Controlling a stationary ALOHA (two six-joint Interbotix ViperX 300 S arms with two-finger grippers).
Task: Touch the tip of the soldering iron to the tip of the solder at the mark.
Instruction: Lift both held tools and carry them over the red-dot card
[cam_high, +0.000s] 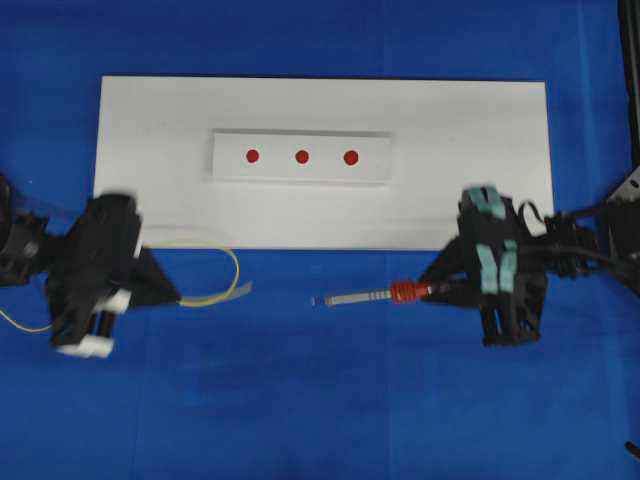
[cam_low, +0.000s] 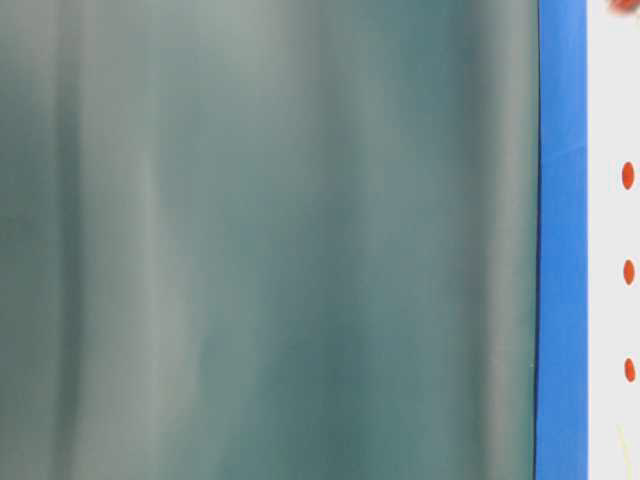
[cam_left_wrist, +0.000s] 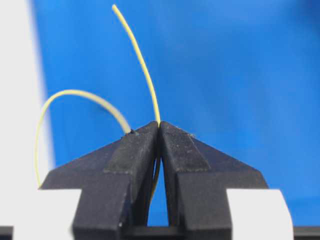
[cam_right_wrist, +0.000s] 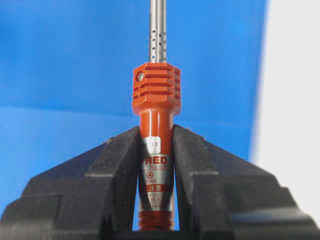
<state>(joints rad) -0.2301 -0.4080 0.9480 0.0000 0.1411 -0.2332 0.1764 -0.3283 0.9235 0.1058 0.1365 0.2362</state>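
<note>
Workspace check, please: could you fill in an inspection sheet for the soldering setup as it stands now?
Surface: blue cloth under white rectangular board; raised white strip with three red dots.
Job's things: red-orange-handled soldering iron and thin yellow-green solder wire, both off the board.
Clutter: nothing seen.
Grippers: left gripper fingers pinch the solder; right gripper clamps the iron's handle.
Cables: black cables at right arm.
Surroundings: table-level view blurred.

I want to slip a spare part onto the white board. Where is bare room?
The white board is bare left and right of the raised strip carrying three red marks. Its front edge is crowded: solder left, soldering iron right.
</note>
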